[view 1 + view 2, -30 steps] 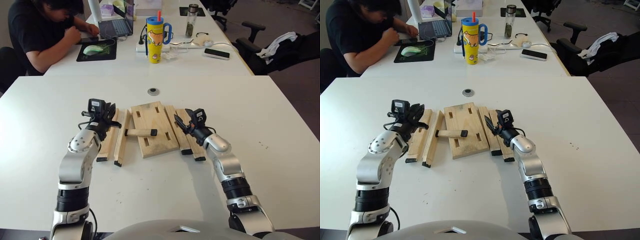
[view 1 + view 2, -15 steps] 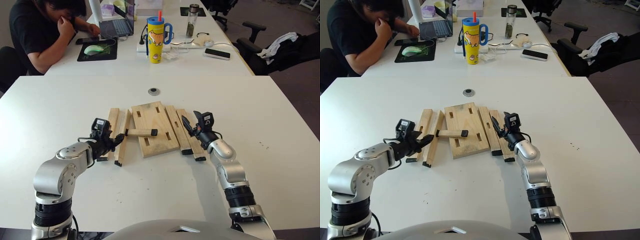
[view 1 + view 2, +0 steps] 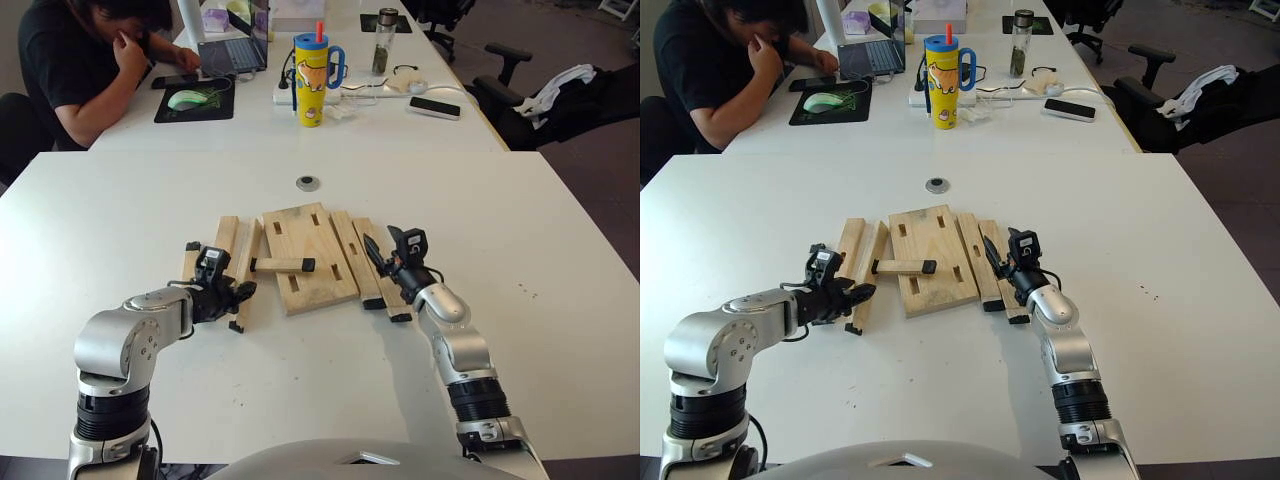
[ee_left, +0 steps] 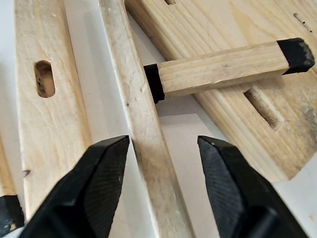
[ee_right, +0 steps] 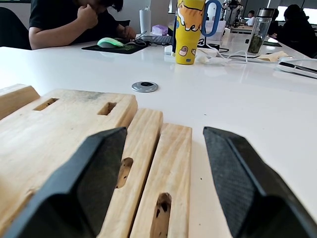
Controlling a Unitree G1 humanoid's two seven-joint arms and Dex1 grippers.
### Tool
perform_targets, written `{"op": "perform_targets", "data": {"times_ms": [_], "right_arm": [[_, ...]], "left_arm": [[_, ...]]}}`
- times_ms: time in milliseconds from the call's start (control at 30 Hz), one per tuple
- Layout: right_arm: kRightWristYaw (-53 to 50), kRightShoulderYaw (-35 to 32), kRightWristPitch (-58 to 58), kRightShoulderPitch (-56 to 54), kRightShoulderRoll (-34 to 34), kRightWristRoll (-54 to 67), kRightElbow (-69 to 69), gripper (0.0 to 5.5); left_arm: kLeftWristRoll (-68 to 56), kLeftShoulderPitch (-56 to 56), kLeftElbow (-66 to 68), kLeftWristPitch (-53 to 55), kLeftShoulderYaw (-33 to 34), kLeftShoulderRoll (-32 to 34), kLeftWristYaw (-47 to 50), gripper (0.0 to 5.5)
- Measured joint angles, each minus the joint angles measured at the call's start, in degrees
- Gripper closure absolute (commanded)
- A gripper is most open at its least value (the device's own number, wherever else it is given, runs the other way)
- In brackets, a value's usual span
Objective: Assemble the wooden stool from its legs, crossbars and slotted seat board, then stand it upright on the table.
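Beside seat board's left edge, left hand spread astride leg.

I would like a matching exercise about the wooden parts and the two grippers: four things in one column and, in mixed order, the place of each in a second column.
Things
1. seat board
2. short bar with black ends
3. left gripper
4. right gripper

Places
a. open, over the two slotted legs right of the board
b. flat, in the middle of the wooden parts
c. open, astride the long narrow bar left of the board
d. lying across the board's left edge

Pairs: 1-b, 2-d, 3-c, 4-a
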Motion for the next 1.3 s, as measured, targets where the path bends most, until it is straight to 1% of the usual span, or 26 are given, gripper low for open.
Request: {"op": "perform_targets", "data": {"times_ms": [200, 267, 400, 533, 633, 767, 833, 933, 967, 1100, 1167, 1267, 1300], "right_arm": [[0.0, -0.2, 1.0, -0.8, 0.0, -0.6, 0.1, 2.63], [0.0, -0.6, 1.3, -1.0, 0.1, -0.4, 0.1, 2.63], [0.0, -0.8, 1.9, -1.6, 0.1, -0.2, 0.0, 2.63], [-0.1, -2.8, 2.0, -2.5, 0.3, 1.1, -0.1, 2.63], [-0.1, -3.7, 2.4, -2.4, 0.3, 2.0, -0.2, 2.63], [1.2, -5.4, 3.2, -2.2, 0.3, 4.6, -0.3, 1.99], [3.3, -6.7, 4.0, -2.0, 0.5, 8.2, -0.6, 1.72], [7.6, -11.8, 8.1, -2.0, 1.1, 20.1, -2.7, 1.39], [8.8, -13.7, 10.4, -2.0, 1.3, 24.9, -3.3, 1.2], [13.9, -20.6, 21.7, -2.6, -0.3, 43.5, -5.2, 0.48], [17.2, -23.3, 30.4, -3.8, -4.1, 53.3, -5.7, 0.19], [17.7, -25.8, 36.3, -7.0, -6.7, 60.6, -5.2, 0.16], [17.6, -26.0, 38.3, -8.2, -6.8, 63.0, -4.4, 0.16]], "left_arm": [[1.2, 0.3, 2.1, -3.3, -0.3, 0.9, 0.0, 4.36], [1.5, 0.7, 2.9, -5.0, -0.3, 1.3, -0.1, 4.5], [1.8, 1.5, 4.0, -7.5, -0.7, 2.0, -1.1, 4.53], [1.8, 0.9, 5.7, -9.1, -0.4, 1.9, -1.6, 4.54], [0.9, -1.0, 8.4, -9.1, 1.6, 0.2, -1.6, 4.54], [-3.7, -8.6, 12.1, -10.0, 8.3, -3.6, -2.0, 4.54], [-6.5, -12.5, 13.7, -10.9, 10.7, -4.3, -3.5, 4.55], [-13.0, -15.2, 17.3, -10.6, 13.4, -4.7, -8.8, 4.55], [-15.3, -15.8, 18.7, -10.1, 14.1, -4.8, -10.6, 4.55], [-23.3, -19.0, 27.3, -8.4, 17.1, -4.0, -19.3, 4.55], [-27.8, -21.6, 34.8, -6.3, 17.8, -1.3, -26.7, 4.55], [-30.9, -24.2, 40.5, -3.8, 17.2, 1.8, -34.1, 4.55], [-31.8, -25.0, 42.2, -2.8, 16.0, 2.8, -37.0, 4.55]]}}
